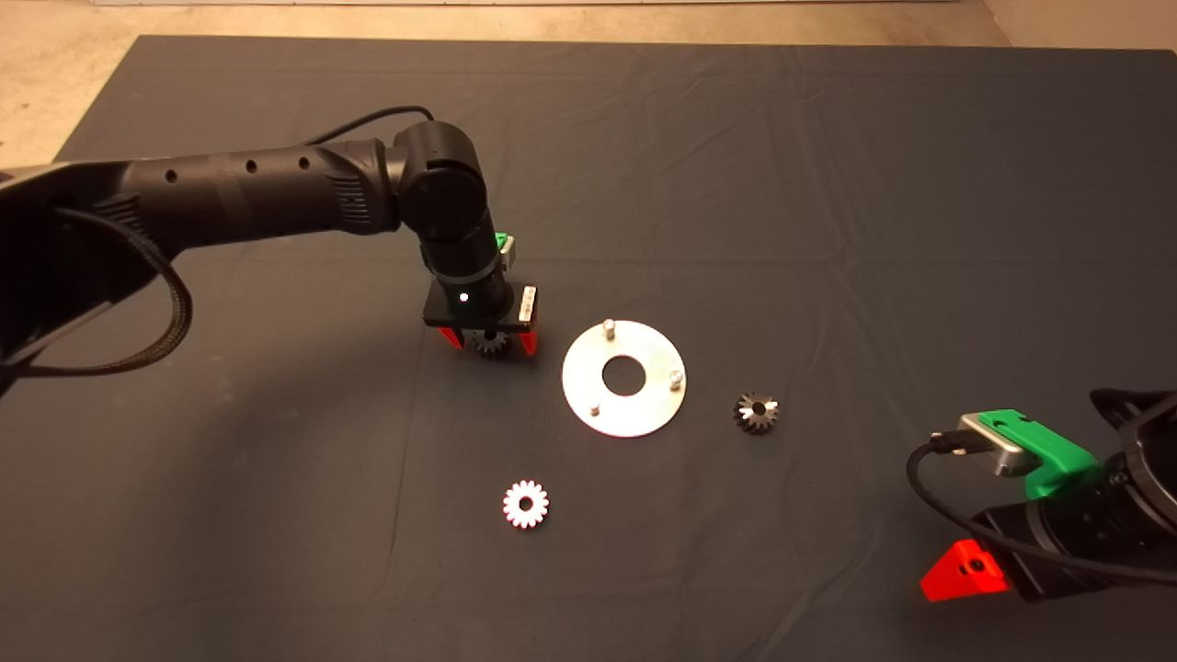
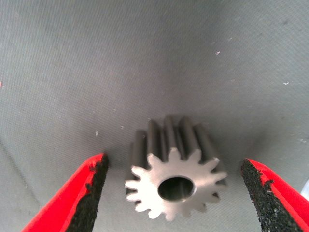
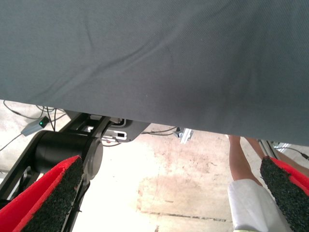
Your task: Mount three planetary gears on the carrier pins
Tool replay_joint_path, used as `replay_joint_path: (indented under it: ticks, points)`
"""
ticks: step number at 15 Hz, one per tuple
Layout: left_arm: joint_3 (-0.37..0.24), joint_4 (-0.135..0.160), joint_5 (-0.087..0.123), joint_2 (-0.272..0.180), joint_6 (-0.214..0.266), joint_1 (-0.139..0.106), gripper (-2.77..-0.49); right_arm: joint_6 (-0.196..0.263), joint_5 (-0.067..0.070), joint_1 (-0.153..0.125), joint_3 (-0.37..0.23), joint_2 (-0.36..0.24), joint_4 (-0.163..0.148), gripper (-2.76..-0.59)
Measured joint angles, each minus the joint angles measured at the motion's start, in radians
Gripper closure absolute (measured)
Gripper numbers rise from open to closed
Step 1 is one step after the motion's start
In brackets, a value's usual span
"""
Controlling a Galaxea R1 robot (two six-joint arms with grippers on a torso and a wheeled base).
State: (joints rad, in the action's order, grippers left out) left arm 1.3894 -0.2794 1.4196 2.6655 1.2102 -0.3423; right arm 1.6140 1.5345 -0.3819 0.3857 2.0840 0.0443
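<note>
Fingers of the left gripper (image 1: 489, 342), spread either side of a gear (image 2: 174, 176), should be closed squarely on its teeth before it is lifted to the pins (image 1: 608, 326).

Mat (image 1: 828, 184) dark slate grey, plain, faintly creased. Disc (image 1: 657, 400) bright shiny silver, pins (image 1: 608, 325) silver too. Gear right of disc (image 1: 756, 413) dark grey; gear below-left of disc (image 1: 526, 504) glaring near-white; gear left of disc (image 2: 174, 176) pale steel. Left gripper (image 2: 174, 198): red fingers, black pads (image 2: 94, 186). Right gripper (image 3: 169, 203) same; green housing. Arms black. Floor beyond mat beige.
</note>
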Motion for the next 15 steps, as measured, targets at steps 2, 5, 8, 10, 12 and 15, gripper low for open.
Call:
replay_joint_path:
  ticks: [2, 5, 8, 10, 12, 15]
  points:
    - [0.000, -0.002, 0.000, 0.000, -0.003, 0.000, -1.91, 0.000, -0.001, 0.000, 0.000, 0.000, 0.000, -2.73]
    - [0.000, -0.003, 0.001, 0.000, -0.020, 0.001, -1.82, 0.000, -0.001, 0.000, 0.000, 0.000, 0.000, -2.73]
    - [0.020, 0.003, -0.005, 0.000, -0.041, -0.001, -1.74, 0.000, -0.001, 0.000, 0.000, -0.001, 0.000, -2.73]
    - [0.021, 0.003, -0.006, 0.000, -0.041, -0.001, -1.74, 0.000, -0.001, 0.000, 0.000, 0.000, 0.000, -2.73]
    - [0.021, 0.003, 0.000, 0.000, -0.040, -0.001, -1.62, 0.000, -0.001, 0.000, 0.000, 0.000, 0.000, -2.73]
    - [0.022, 0.003, -0.001, 0.003, -0.041, -0.002, -1.59, 0.000, -0.001, 0.000, 0.000, 0.000, 0.000, -2.73]
